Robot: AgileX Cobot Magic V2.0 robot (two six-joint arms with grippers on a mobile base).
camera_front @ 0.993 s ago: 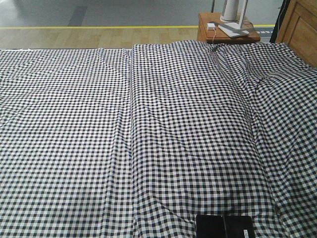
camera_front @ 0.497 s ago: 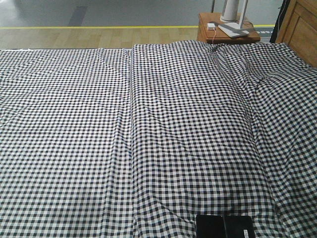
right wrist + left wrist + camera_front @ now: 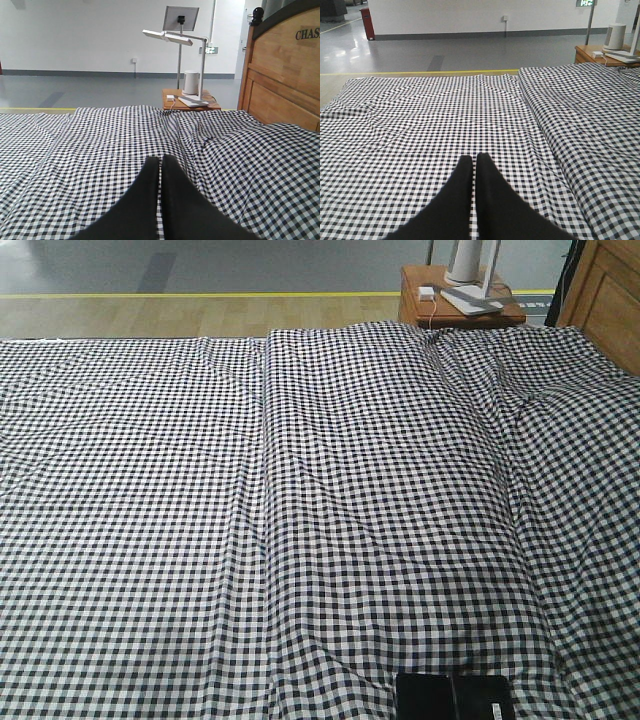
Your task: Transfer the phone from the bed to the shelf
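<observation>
Phone (image 3: 455, 697) is seen at the near edge of the bed (image 3: 300, 490); the left gripper (image 3: 471, 160) and right gripper (image 3: 160, 161) are pressed closed above the cloth; a side table (image 3: 412, 302) is set far right.

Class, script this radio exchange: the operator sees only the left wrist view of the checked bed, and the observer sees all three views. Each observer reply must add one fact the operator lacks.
Operator: My left gripper is shut over the bed, and I see nothing to pick up. Do you?
Observer: The front view shows what looks like the phone, a black rectangle on the cloth, partly cropped by the bottom edge.
Operator: And my other arm?
Observer: The right gripper is shut too, with nothing between its fingers.
</observation>
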